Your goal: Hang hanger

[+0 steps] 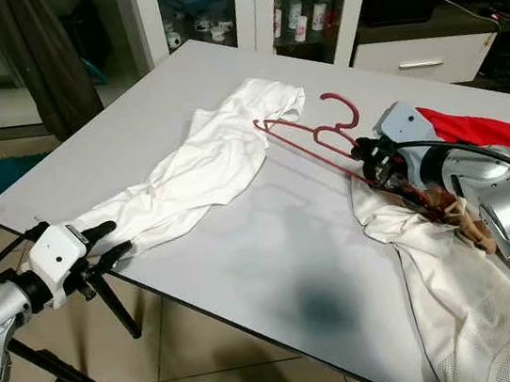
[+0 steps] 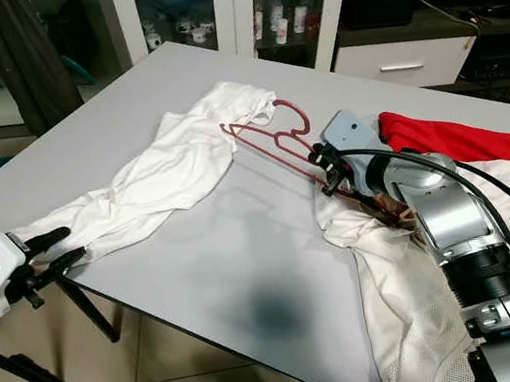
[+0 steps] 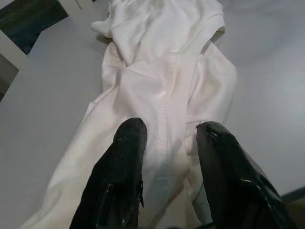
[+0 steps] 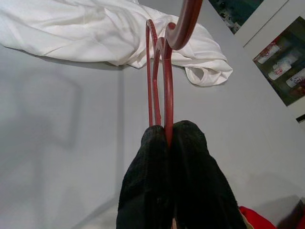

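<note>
We see a pale grey, smooth worktop (image 1: pixel 272 245) with a long white shirt (image 1: pixel 196 166) of soft, creased cloth stretched across it from the near left edge toward the middle. Our left tool (image 1: pixel 103 247) sits at that near edge, its 2 black fingers (image 3: pixel 125 162) spread apart to either side of the shirt's lower end, with the cloth lying in the gap between them; we cannot tell whether they touch it.

The hanger (image 1: pixel 309 136) is thin, dark red and glossy, a flat triangle with a curled hook. It is held well above the worktop near the middle right, its far end next to the shirt's collar. Our right tool (image 2: pixel 326 170) is pinched tight on one of the hanger's slim bars, the 2 fingers pressed together with the red bar caught between them.

A second white garment (image 2: pixel 412 292), partly of fine mesh, is heaped under our right arm at the worktop's right edge. A red cloth (image 2: pixel 462 143) lies beyond it. A white cabinet (image 1: pixel 253 6) with glass doors stands behind the worktop.
</note>
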Controlling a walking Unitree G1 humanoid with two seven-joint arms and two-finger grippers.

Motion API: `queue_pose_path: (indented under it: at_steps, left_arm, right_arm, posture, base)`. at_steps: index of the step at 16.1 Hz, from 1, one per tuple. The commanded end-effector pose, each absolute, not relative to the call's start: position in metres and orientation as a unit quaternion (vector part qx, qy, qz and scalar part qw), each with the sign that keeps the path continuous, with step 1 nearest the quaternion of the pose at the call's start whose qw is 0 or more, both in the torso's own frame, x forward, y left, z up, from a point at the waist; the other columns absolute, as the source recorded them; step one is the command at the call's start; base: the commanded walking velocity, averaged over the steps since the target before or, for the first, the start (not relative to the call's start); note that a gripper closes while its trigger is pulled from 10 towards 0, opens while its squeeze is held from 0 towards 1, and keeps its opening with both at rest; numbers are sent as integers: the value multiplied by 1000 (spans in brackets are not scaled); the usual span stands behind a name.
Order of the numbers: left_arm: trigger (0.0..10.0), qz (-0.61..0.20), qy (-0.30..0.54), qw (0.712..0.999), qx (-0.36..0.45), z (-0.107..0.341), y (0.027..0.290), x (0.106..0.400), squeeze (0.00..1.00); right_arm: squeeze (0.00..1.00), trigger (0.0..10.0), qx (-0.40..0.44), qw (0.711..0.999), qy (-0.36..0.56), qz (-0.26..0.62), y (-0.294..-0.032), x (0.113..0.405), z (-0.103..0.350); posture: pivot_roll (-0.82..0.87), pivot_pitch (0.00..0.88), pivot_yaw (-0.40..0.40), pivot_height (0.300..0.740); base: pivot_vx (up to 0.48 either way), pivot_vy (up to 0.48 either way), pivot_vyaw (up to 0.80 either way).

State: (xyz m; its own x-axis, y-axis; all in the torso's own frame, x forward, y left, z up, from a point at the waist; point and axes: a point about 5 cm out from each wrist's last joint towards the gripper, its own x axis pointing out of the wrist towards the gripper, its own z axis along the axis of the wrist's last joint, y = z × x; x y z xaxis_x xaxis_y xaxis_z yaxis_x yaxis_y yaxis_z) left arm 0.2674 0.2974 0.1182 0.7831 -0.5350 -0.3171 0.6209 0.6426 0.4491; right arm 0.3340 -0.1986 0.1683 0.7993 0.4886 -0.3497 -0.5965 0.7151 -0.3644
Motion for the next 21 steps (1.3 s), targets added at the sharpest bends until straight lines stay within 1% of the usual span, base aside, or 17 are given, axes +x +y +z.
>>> queue_pose_path:
  at_steps: [1,4,6,7,8,9,13,21]
  left_arm:
    - [10000,-343,91,893,276,115,294,265,0]
    - [10000,-349,116,890,268,106,294,262,0]
    - [10000,-319,129,903,257,101,298,269,0]
    - [9725,-318,132,904,254,101,298,270,0]
    - [3804,-318,134,905,250,101,297,272,0]
    - [0,-321,134,906,242,102,295,274,0]
    - [0,-326,120,906,243,104,290,279,0]
    - [0,-334,143,899,245,97,290,277,0]
  right_arm:
    - [0,10000,-231,924,116,281,-205,333,170]
    - [0,10000,-230,924,115,283,-203,333,170]
    - [0,10000,-229,924,112,284,-202,334,170]
    - [0,10000,-229,925,111,283,-202,334,170]
    - [0,10000,-229,925,111,283,-202,334,171]
    - [0,10000,-229,925,111,283,-202,334,171]
    - [0,10000,-229,925,109,282,-204,333,172]
    - [0,10000,-229,926,104,280,-205,334,174]
  posture:
    - [13,16,-12,740]
    - [15,14,-14,740]
    - [16,12,-14,740]
    - [16,12,-14,740]
    - [16,12,-14,740]
    - [13,8,-13,740]
    - [3,7,-8,740]
    - [3,7,-8,740]
  base:
    - [0,0,0]
    - [0,0,0]
    - [0,0,0]
    - [0,0,0]
    - [0,0,0]
    - [0,0,0]
    - [0,0,0]
    - [0,0,0]
